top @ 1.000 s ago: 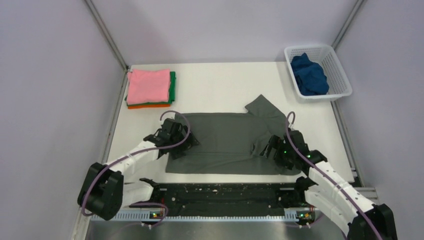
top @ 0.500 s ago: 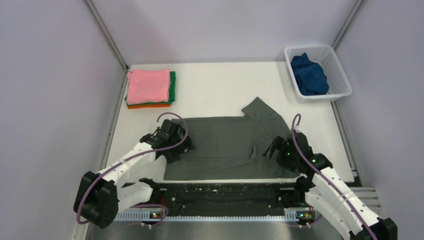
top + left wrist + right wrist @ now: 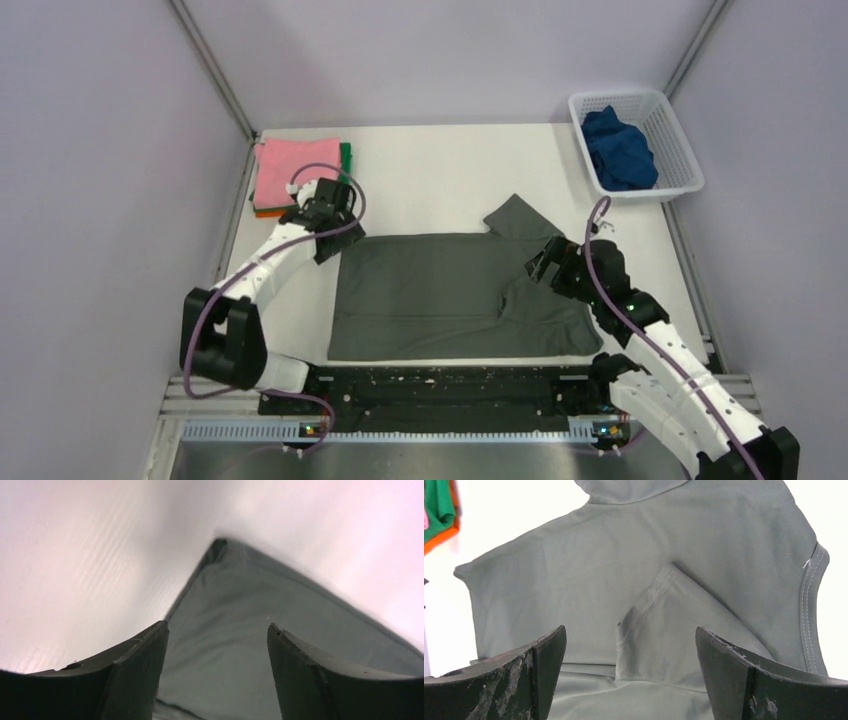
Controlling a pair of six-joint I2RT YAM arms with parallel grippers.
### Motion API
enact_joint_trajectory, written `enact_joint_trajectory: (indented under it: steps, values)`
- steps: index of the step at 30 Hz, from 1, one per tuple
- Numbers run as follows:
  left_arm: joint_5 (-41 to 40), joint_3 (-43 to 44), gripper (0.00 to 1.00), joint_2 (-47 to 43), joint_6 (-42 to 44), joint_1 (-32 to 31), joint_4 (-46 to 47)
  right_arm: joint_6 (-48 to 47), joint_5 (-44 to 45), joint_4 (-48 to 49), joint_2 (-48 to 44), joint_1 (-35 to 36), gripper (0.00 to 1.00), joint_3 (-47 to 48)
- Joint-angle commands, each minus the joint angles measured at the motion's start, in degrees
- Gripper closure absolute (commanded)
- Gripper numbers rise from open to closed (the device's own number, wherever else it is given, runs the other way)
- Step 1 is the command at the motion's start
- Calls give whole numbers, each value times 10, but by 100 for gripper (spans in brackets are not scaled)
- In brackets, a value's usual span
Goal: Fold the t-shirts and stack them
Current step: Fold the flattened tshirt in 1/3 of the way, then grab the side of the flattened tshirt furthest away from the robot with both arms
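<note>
A dark grey t-shirt (image 3: 440, 290) lies flat and partly folded in the middle of the table, one sleeve (image 3: 518, 216) sticking out at its far right. My left gripper (image 3: 335, 240) is open and empty at the shirt's far left corner (image 3: 220, 547). My right gripper (image 3: 540, 268) is open and empty over the shirt's right side, above a folded-in sleeve (image 3: 674, 625). A folded stack with a pink t-shirt (image 3: 282, 170) on green (image 3: 346, 160) and orange (image 3: 262, 212) sits at the far left. A dark blue t-shirt (image 3: 618, 148) lies crumpled in the basket.
A white mesh basket (image 3: 672, 125) stands at the far right corner. Grey walls enclose the table (image 3: 440, 170) on three sides. A black rail (image 3: 440, 385) runs along the near edge between the arm bases.
Both grippers are still open, the left starting to close. The left moved away to the shirt's far left corner; the right rose and moved toward the far side of the table. The shirt has settled flatter.
</note>
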Motion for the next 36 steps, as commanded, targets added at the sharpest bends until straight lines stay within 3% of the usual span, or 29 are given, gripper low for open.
enact_joint_trajectory:
  steps: [1, 7, 16, 19, 21, 25, 28, 36]
  values:
    - [13, 58, 26, 74, 45, 45, 22, -34, 21, 36, 20, 6, 1, 21]
    - [5, 148, 40, 209, 43, 70, -9, -55, 26, 41, 40, 6, 1, 16]
    - [54, 178, 45, 268, 47, 71, -5, -67, 38, 43, 47, 6, 1, 1]
    - [64, 175, 59, 271, 45, 71, -8, -66, 48, 43, 53, 6, 1, -2]
    - [70, 165, 61, 272, 41, 71, -6, -66, 57, 43, 62, 6, 1, -1]
    - [84, 143, 77, 265, 37, 71, -4, -66, 71, 43, 78, 6, 1, 5]
    - [91, 125, 100, 254, 36, 70, 0, -59, 89, 46, 98, 6, 1, 9]
    - [114, 106, 100, 217, 47, 69, 13, -53, 111, 100, 202, 5, 1, 73]
